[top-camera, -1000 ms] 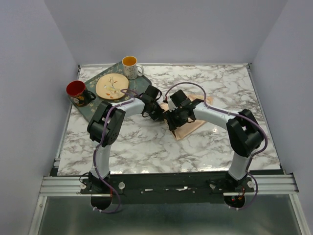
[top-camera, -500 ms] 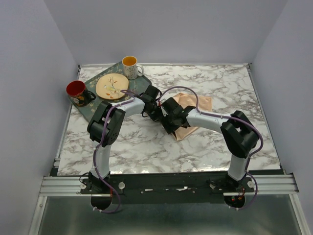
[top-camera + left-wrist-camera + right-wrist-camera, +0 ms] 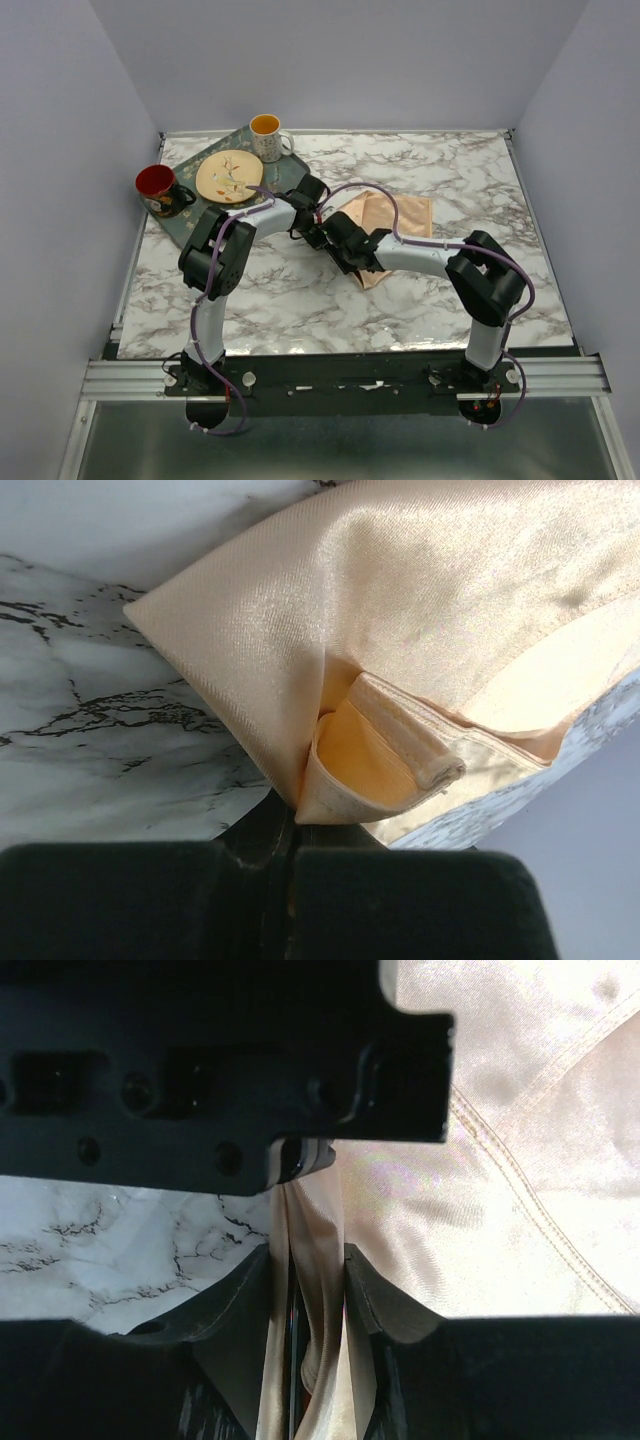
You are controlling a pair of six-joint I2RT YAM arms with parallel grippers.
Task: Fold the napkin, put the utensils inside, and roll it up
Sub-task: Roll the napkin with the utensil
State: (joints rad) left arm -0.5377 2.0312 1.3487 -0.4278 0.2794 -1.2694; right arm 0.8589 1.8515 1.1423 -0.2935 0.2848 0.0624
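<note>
1. Left gripper [image 3: 285, 825] is clamped tight on a folded edge of the napkin [image 3: 400, 610]. Only its wrist view shows this pinch.
2. Right gripper [image 3: 305, 1270] stands narrow around a raised cloth fold. Whether it pinches is unclear.
3. Overhead alone shows the napkin lying mid-table [image 3: 300, 300], stretching right of both claws, with the plate [image 3: 229, 176] far left.

1. This is a robot test cell in a lab: plain pale walls [image 3: 340, 60] box in a marble-patterned table [image 3: 300, 300] on three sides.
2. Two robot arms, left [image 3: 215, 255] and right [image 3: 490, 280], stand bolted to a metal rail [image 3: 340, 375] along the table's near edge.
3. The only homely things are props: a tray [image 3: 190, 228] at the far left corner with a plate [image 3: 228, 176] and two mugs [image 3: 266, 135], and a napkin [image 3: 410, 212].
</note>
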